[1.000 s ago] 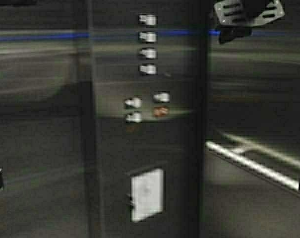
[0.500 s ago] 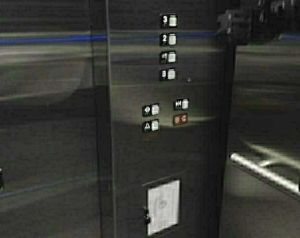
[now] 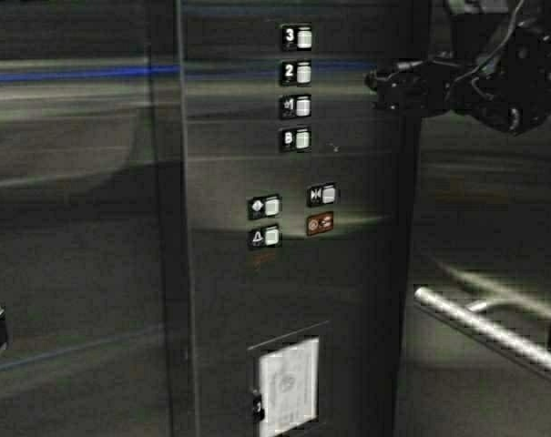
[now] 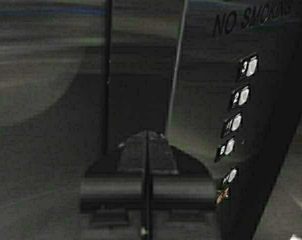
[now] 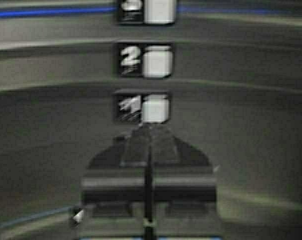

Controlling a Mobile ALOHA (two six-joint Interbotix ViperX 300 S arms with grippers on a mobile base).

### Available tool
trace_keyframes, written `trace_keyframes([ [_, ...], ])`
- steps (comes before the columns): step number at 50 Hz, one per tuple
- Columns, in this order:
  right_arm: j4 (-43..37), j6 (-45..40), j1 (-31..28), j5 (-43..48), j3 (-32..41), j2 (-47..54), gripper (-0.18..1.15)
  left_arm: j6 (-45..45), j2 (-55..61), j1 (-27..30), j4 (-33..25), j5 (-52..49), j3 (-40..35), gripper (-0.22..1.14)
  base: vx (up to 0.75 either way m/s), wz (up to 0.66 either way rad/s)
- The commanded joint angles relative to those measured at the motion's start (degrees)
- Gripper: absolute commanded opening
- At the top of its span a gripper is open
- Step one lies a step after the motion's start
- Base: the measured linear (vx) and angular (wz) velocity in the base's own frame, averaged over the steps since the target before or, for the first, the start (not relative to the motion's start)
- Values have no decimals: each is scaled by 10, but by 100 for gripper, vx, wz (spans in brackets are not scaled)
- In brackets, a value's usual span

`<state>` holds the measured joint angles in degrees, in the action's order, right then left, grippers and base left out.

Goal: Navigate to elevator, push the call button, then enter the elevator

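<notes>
The robot was already inside the elevator, facing its button panel (image 3: 293, 137); the right gripper (image 5: 150, 132), fingers pressed together and empty, hung near the 1 button (image 5: 154, 108), so the next move likely called for a short push.

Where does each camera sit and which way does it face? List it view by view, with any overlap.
High view: on the robot's frame, facing the button panel and handrail; the raised right arm and right end effector show.
Left wrist view: on the left wrist, looking along the shut left end effector toward the steel wall beside the panel.
Right wrist view: on the right wrist, looking along the shut right end effector at the 1 button.
Shared: all three show the floor buttons.
</notes>
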<state>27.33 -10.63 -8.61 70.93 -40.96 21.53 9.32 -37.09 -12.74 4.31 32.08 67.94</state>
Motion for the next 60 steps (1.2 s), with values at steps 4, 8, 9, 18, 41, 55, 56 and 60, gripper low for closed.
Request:
trace_keyframes([
  [4,17,2,2,6,19,-7,6,1,-9,-1,1,4,0,3,10,-5],
  [8,24,2,-1,6,22,-1,6,2,-10,-1,1,4,2,3,10,-4],
  [9,24,2,-1,7,24,2,6,1,-11,0,1,4,3,3,9,-4],
  [18,25,1,-18,6,43,26,6,1,-11,-1,1,4,7,3,8,-3],
  [41,18,-3,-76,-14,136,109,6,1,-12,-1,1,4,10,3,6,-1],
  [55,-2,-4,-77,-41,166,132,6,1,-12,-1,1,4,11,3,2,0],
  [56,-3,-4,-78,-42,169,134,6,1,-12,-1,1,4,11,3,2,0],
  [60,-4,-4,-83,-45,177,139,6,1,-12,-1,0,4,11,3,2,0],
])
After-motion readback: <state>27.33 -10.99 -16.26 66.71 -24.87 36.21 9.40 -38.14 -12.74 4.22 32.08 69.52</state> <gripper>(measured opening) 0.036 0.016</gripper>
